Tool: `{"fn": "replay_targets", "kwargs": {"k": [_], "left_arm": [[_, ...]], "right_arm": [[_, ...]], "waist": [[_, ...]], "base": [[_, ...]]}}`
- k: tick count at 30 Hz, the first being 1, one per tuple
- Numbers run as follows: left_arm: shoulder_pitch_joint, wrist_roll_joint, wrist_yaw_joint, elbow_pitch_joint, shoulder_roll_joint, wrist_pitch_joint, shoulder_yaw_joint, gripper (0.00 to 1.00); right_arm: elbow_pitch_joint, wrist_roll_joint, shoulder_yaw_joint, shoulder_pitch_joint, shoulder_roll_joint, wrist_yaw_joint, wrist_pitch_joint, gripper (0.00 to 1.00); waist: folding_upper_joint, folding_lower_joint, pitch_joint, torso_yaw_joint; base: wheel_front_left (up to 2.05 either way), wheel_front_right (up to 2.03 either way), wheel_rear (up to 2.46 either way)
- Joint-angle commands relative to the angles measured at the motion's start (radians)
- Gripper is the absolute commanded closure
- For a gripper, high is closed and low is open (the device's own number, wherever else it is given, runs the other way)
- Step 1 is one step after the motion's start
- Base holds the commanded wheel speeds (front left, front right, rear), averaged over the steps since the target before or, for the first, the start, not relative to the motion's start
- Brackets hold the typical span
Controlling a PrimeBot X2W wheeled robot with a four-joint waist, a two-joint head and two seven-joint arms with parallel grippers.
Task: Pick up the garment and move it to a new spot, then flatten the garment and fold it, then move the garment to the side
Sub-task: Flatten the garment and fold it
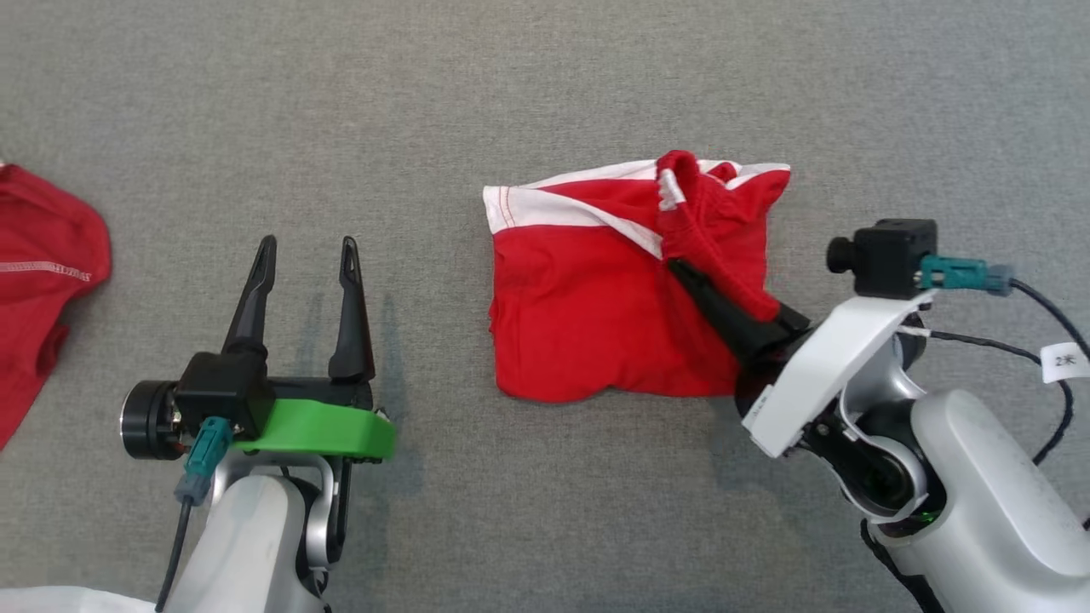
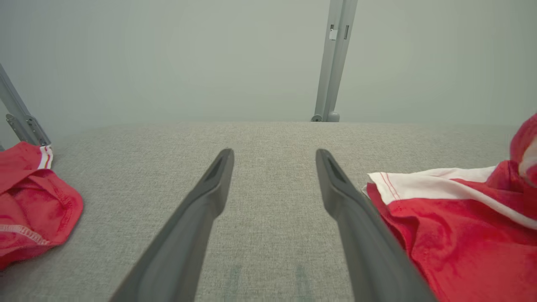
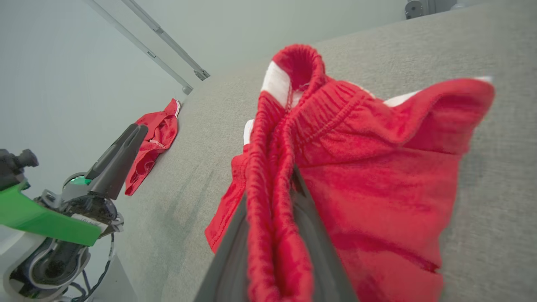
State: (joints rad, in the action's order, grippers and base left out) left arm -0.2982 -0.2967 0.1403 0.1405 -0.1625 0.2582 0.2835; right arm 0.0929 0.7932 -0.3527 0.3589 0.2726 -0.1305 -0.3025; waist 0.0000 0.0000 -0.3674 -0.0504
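Observation:
The garment is a pair of red shorts with white stripes, lying bunched on the grey cloth table. My right gripper reaches in from the lower right and is shut on the red elastic waistband, which drapes over its fingers. In the right wrist view the waistband of the garment runs between the two dark fingers and lifts in a fold. My left gripper stands open and empty over bare table, apart from the garment's left edge. In the left wrist view the garment lies just right of that gripper.
A second red garment lies at the table's left edge, also seen as a red heap and far off. A grey metal post rises behind the table's far edge. Bare cloth lies between the two garments.

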Motion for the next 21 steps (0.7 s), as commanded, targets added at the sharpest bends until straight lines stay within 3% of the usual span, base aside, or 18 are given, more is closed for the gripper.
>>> {"fn": "replay_targets", "kwargs": {"k": [1, 12, 19, 20, 21], "left_arm": [[-0.016, 0.002, -0.006, 0.004, 0.01, 0.007, 0.0, 0.0], [-0.032, 0.015, -0.032, 0.016, 0.064, 0.007, 0.004, 0.0], [-0.033, 0.026, -0.043, 0.02, 0.079, 0.007, -0.009, 0.0], [-0.032, 0.025, -0.044, 0.021, 0.081, 0.007, -0.011, 0.0], [-0.03, 0.028, -0.046, 0.022, 0.083, 0.007, -0.014, 0.0]], "right_arm": [[-0.012, -0.014, -0.03, 0.028, -0.005, 0.0, -0.007, 1.0], [-0.22, -0.048, -0.198, 0.158, -0.061, 0.0, 0.055, 1.0], [-0.314, -0.058, -0.237, 0.193, -0.062, 0.0, 0.109, 1.0], [-0.319, -0.057, -0.241, 0.197, -0.063, 0.0, 0.12, 0.66], [-0.323, -0.061, -0.245, 0.202, -0.062, 0.0, 0.133, 0.0]], "waist": [[0.0, 0.0, -0.01, -0.036], [0.0, 0.0, -0.049, -0.135], [0.0, 0.0, -0.059, -0.149], [0.0, 0.0, -0.059, -0.148], [0.0, 0.0, -0.058, -0.144]], "base": [[0.0, 0.0, 0.0], [0.0, 0.0, 0.0], [0.0, 0.0, 0.0], [0.0, 0.0, 0.0], [0.0, 0.0, 0.0]]}}
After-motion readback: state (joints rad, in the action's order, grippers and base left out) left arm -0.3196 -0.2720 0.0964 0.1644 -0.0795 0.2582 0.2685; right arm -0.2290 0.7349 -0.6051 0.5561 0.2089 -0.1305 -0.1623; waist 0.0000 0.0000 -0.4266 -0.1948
